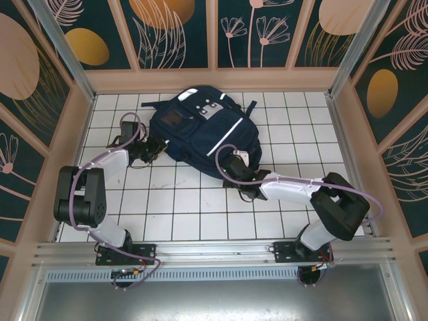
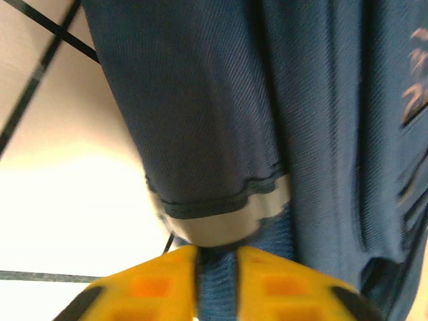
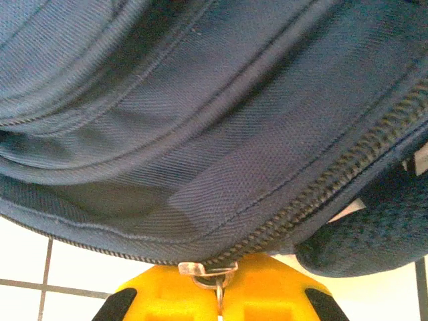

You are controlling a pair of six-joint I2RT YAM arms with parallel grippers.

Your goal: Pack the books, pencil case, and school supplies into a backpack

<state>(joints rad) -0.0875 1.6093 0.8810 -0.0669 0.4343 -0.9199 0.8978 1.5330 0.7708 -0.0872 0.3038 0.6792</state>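
A white tiled table [image 1: 174, 221] with thin dark grid lines sits inside walls printed with leaves and flowers. The backpack [image 1: 200, 127], large and navy blue, lies flat on the far middle of the table. A white reflective stripe [image 1: 224, 137] runs across its front, and a grey patch sits near its far end.

The left arm [image 1: 100, 170] reaches in from the near left to the backpack's left edge. The right arm [image 1: 294, 187] reaches in from the near right to the backpack's near right edge.

In the left wrist view, the left claw [image 2: 215, 294] is partly open around a narrow strip of the backpack's blue fabric. The strip sits just below a pale grey reflective band [image 2: 227, 217], and the yellow fingers [image 2: 154, 291] stand apart on both sides of it.

In the right wrist view, the right claw [image 3: 219, 301] is closed on the small metal zipper pull [image 3: 208, 269]. The dark zipper [image 3: 334, 180] runs up and to the right from there across the blue fabric.
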